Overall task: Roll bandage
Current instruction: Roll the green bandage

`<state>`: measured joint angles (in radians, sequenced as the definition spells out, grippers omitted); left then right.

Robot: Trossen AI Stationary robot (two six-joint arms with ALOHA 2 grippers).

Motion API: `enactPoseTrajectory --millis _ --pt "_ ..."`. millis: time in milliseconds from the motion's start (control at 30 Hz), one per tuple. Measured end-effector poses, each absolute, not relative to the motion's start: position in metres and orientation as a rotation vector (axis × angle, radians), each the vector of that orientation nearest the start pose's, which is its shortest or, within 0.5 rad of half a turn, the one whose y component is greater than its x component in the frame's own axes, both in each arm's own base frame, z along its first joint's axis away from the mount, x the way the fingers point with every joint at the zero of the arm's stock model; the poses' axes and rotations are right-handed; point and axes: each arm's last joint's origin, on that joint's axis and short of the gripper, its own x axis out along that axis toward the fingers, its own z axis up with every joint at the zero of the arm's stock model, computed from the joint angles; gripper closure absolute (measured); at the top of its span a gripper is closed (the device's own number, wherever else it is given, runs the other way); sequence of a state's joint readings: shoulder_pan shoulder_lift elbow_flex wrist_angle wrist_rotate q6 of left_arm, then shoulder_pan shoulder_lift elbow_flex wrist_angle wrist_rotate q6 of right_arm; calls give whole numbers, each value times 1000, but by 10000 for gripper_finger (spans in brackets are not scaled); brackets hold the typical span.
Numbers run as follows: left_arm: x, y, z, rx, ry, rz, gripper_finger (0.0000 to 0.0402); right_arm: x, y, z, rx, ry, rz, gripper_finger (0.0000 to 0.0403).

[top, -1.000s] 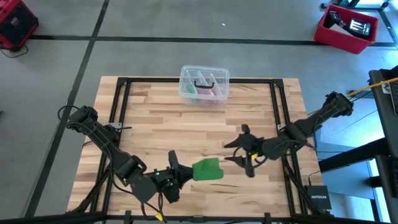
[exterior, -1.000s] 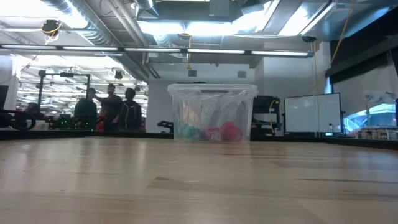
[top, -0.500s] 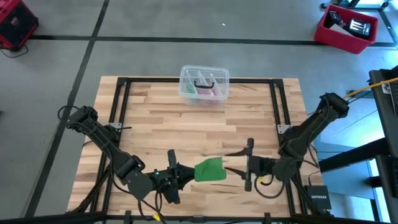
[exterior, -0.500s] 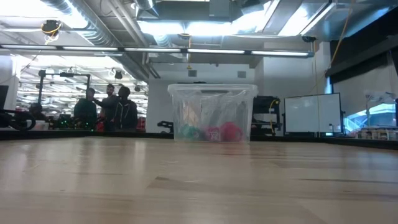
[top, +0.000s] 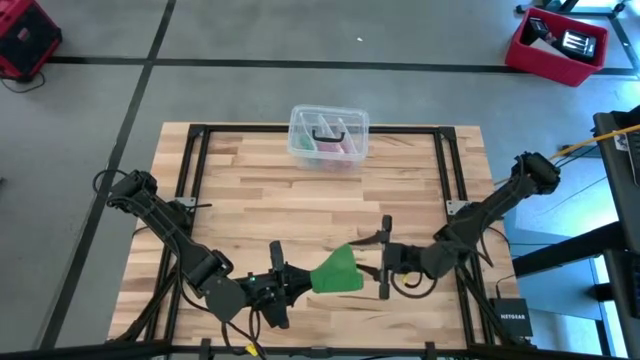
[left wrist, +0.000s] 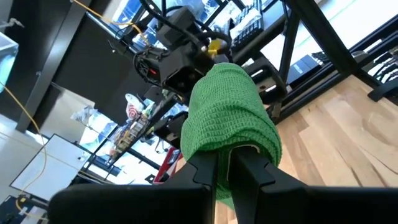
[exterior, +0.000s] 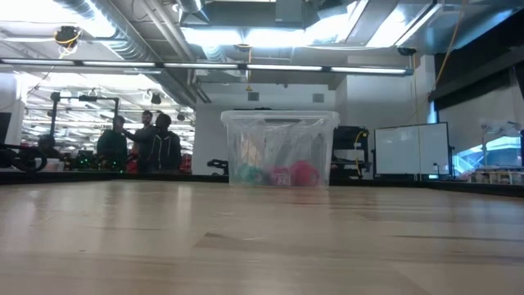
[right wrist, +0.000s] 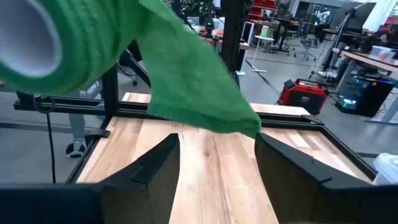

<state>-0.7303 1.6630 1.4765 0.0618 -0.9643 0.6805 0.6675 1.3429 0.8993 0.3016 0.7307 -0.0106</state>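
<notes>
One knitted green bandage (left wrist: 227,121), partly rolled, pinched by left gripper (top: 290,283).

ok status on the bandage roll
Left end effector shut on the bandage, held off the table. Right end effector open beside its loose end. Nothing in the way.

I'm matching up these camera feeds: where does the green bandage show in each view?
High view: bandage near the front table edge, between both grippers.
Low view: not in it.
Left wrist view: bandage centre, pinched in the left gripper.
Right wrist view: bandage upper left.
Shared landmark: wooden table.
</notes>
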Motion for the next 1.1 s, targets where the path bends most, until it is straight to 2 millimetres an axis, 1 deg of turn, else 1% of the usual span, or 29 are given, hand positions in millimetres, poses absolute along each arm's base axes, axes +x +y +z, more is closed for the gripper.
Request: enactPoseTrajectory --millis 133,233,367,467,567,700,833,933,1033,1100 --pt "299 -236 369 769 159 198 384 233 171 300 -120 128 -67 191" --pt "299 -236 370 766 159 198 384 224 172 307 -115 106 -113 191" --pt "299 -236 370 765 156 196 384 224 173 309 -102 93 -74 191" --pt "299 -235 370 764 156 196 384 234 172 306 -87 87 -28 191" --pt "300 -234 369 768 159 198 384 238 171 303 -86 99 32 191" --pt "300 -235 370 764 153 181 384 243 163 305 -72 87 18 191" --pt "300 -235 370 753 143 158 384 255 157 305 -49 55 87 191" --pt "301 -235 369 752 145 157 384 260 160 303 -74 21 135 195" --pt "301 -235 369 743 144 159 384 264 163 301 -110 3 131 220" --pt "301 -235 369 741 144 159 384 266 164 296 -146 19 101 252"
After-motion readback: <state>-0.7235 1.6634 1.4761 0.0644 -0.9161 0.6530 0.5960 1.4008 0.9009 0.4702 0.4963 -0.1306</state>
